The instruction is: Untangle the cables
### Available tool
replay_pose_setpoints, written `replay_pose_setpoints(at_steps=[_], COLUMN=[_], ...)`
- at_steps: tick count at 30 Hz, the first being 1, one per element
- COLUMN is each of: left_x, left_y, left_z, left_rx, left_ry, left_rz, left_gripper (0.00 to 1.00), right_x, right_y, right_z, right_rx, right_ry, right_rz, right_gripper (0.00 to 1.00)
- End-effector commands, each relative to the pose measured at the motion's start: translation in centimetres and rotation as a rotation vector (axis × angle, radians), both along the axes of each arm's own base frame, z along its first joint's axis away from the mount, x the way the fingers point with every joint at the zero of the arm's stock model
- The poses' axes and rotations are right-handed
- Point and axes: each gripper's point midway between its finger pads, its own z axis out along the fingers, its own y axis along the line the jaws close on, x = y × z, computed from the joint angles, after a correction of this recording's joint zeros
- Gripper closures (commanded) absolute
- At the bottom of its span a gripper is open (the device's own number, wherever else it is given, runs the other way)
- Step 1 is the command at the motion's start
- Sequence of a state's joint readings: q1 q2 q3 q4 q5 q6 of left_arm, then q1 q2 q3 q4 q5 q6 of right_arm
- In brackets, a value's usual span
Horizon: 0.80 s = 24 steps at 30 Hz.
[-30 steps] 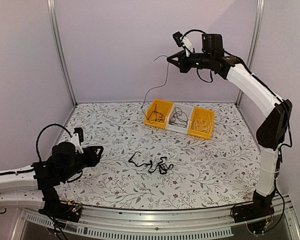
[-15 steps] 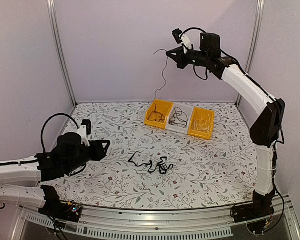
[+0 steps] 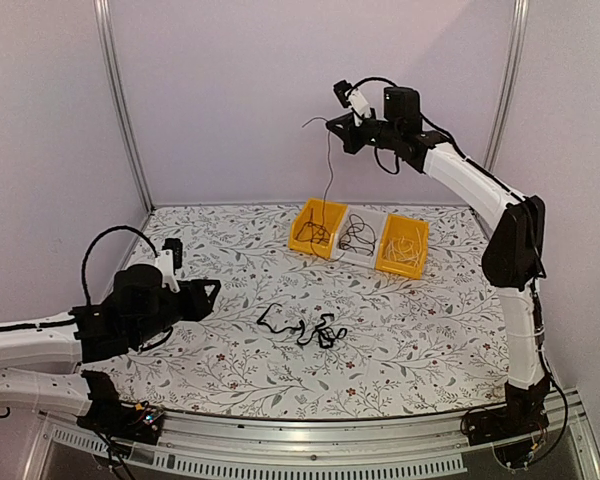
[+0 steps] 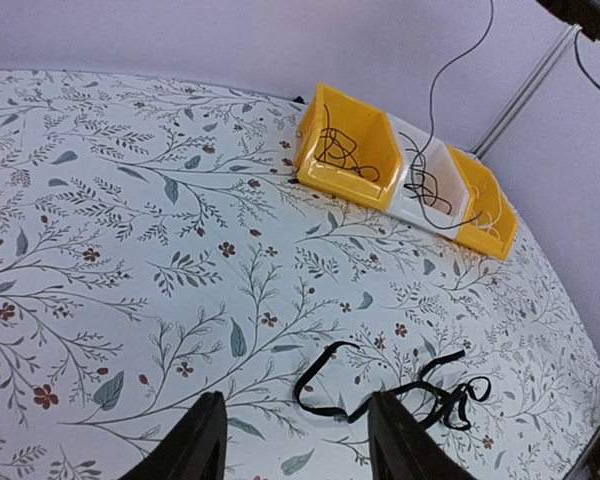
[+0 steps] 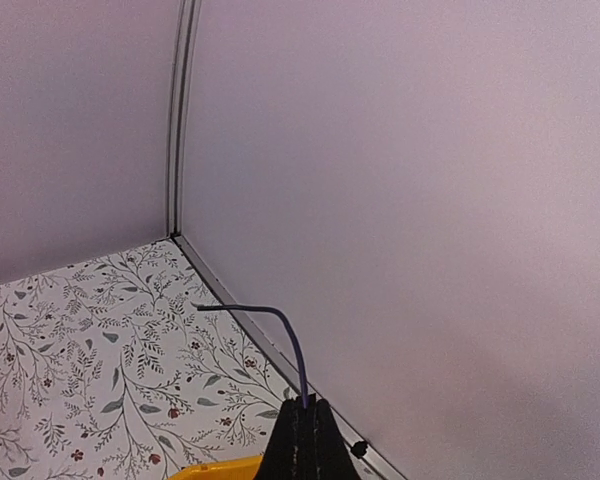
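From above, you have three bins in a row by the far edge of the table (image 3: 440,340): a left yellow bin (image 3: 317,228), a white bin (image 3: 358,235) and a right yellow bin (image 3: 402,245). Your right gripper (image 3: 337,128) hangs high over them, pinched on one thin cable (image 3: 329,175) that drops toward the bins; you cannot tell which one its end reaches. One black clump (image 3: 305,328) lies mid-table with open surface all round. Your left gripper (image 3: 212,292) hovers low near the left edge.

Left wrist: its two fingers (image 4: 202,445) stand apart, the clump just beyond them, touching neither.

Right wrist: the jaws are closed tight on the cable, its free end curling left
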State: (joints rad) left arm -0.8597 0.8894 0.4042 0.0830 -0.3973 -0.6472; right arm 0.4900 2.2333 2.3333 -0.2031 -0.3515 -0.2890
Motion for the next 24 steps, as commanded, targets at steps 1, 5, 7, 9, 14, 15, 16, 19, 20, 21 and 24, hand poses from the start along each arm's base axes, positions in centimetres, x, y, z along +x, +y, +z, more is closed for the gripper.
replay_pose_setpoints(at_steps=[1, 5, 7, 9, 14, 15, 16, 19, 20, 21, 24], left_x=[0.2, 0.2, 0.1, 0.1, 0.1, 0.2, 0.2, 0.2, 0.2, 0.2, 0.3], left_y=[-0.3, -0.6, -0.6, -0.6, -0.6, -0.6, -0.6, -0.7, -0.7, -0.7, -0.9], left_z=[1.0, 0.7, 0.5, 0.4, 0.3, 0.3, 0.3, 0.2, 0.1, 0.0, 0.0], left_rx=[-0.016, -0.014, -0.017, -0.018, -0.024, -0.022, -0.022, -0.019, -0.019, -0.019, -0.023], left_ry=[-0.009, 0.003, 0.009, 0.013, 0.016, 0.016, 0.015, 0.017, 0.018, 0.018, 0.019], left_rz=[-0.009, -0.02, -0.021, -0.022, -0.014, -0.015, -0.015, -0.016, -0.016, -0.016, -0.019], left_gripper=[0.49, 0.49, 0.49, 0.49, 0.49, 0.49, 0.49, 0.49, 0.49, 0.49, 0.49], right_x=[2.5, 3.4, 3.2, 2.7, 1.7, 1.2, 0.8, -1.1, -1.7, -2.1, -2.6], right_y=[0.5, 0.8, 0.9, 0.9, 0.4, 0.4, 0.5, 0.7, 0.6, 0.7, 0.4], right_z=[-3.1, -4.8, -4.5, -3.6, 0.3, 1.4, 2.2, 5.2, 6.3, 6.9, 8.3], right_rx=[-0.019, -0.028, -0.025, -0.022, 0.008, 0.02, 0.027, 0.048, 0.058, 0.065, 0.082], right_ry=[0.005, 0.018, 0.013, 0.003, -0.066, -0.082, -0.092, -0.144, -0.162, -0.173, -0.2], right_rz=[-0.054, -0.067, -0.062, -0.051, -0.056, -0.048, -0.04, -0.007, 0.0, 0.004, -0.001], right_gripper=[1.0, 1.0, 1.0, 1.0, 1.0, 1.0, 1.0, 1.0, 1.0, 1.0, 1.0])
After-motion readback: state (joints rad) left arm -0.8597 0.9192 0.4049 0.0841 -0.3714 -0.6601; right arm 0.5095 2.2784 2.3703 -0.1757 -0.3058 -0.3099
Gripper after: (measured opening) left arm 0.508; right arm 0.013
